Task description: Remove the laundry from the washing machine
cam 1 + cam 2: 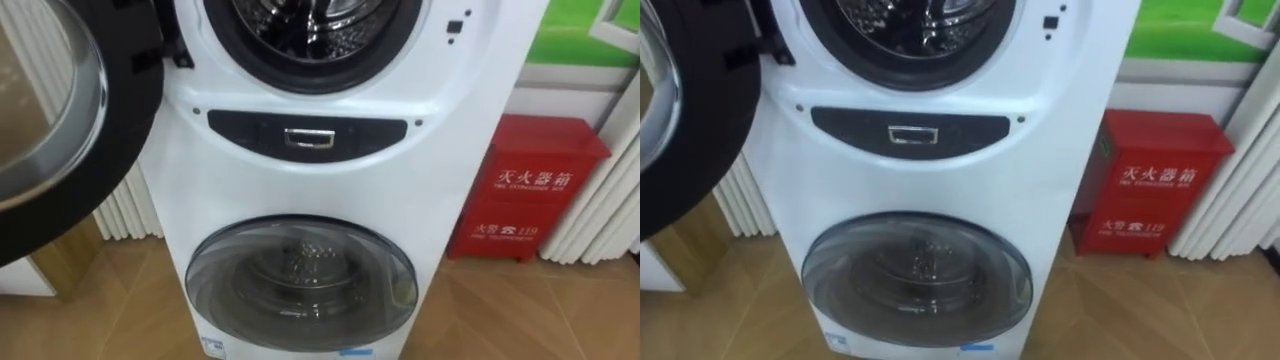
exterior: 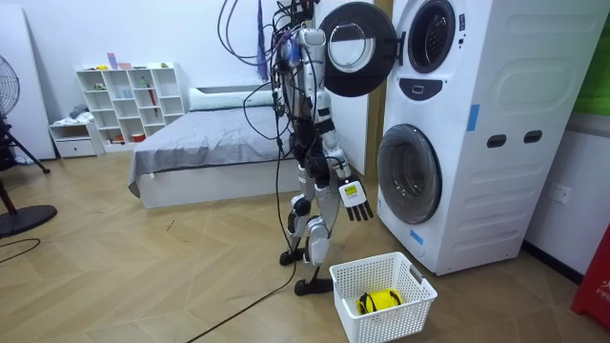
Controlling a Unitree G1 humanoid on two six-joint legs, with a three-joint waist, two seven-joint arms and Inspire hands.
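White washing machine [image 1: 330, 185]; upper door [image 1: 60, 120] swung open.

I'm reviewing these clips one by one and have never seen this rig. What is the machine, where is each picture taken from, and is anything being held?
This is a two-legged humanoid robot with two arms. The room view comes from a camera standing apart in the room. It shows the robot standing in front of a stacked white washing machine, facing it. The two eye views come from the camera on its head and look at the machine's front. The upper door is swung open to the robot's left, and the lower door is shut. A red box stands beside the machine. On the floor near the robot's feet sits a white basket with something yellow inside. The right hand hangs low, fingers relaxed, holding nothing.
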